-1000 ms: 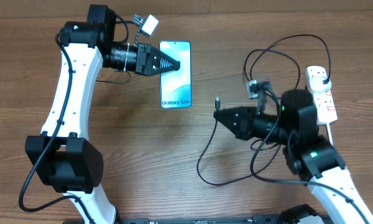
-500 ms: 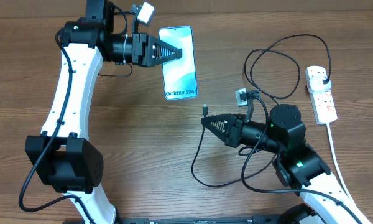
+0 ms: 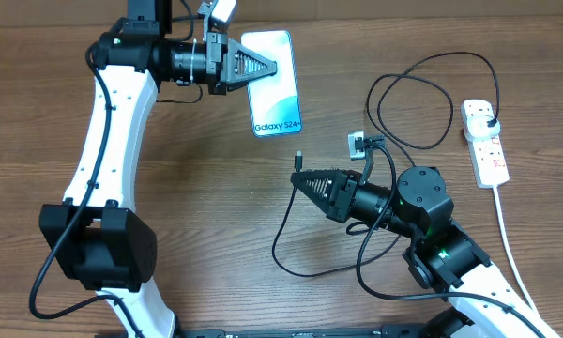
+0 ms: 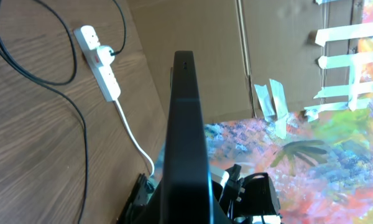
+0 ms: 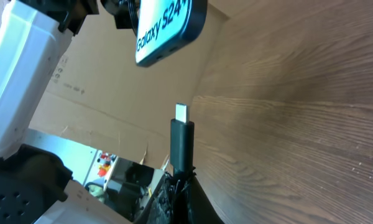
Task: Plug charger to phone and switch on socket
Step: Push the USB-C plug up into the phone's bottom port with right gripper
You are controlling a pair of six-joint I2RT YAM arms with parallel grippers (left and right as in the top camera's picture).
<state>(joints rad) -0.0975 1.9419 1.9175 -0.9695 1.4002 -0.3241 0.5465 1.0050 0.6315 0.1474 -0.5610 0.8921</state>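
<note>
My left gripper (image 3: pixel 269 67) is shut on the phone (image 3: pixel 276 89), holding it off the table at the back with its lit blue screen facing up. In the left wrist view the phone (image 4: pixel 186 130) shows edge-on, rising from between the jaws. My right gripper (image 3: pixel 299 179) is shut on the charger's black connector (image 3: pixel 298 160), whose metal tip points at the phone's lower end, a short gap away. The right wrist view shows the connector (image 5: pixel 182 140) upright below the phone (image 5: pixel 168 28). The white socket (image 3: pixel 485 143) lies at the right edge, with the white plug in it.
The charger's black cable (image 3: pixel 413 99) loops across the table from the socket to my right gripper, with another loop near the front (image 3: pixel 300 253). A thick white cord (image 3: pixel 509 244) runs from the socket toward the front. Cardboard walls (image 4: pixel 193 31) stand behind the table.
My left gripper has lifted the phone back and slightly right. My right gripper has carried the connector left, nearer the phone's lower end, dragging the cable with it.
</note>
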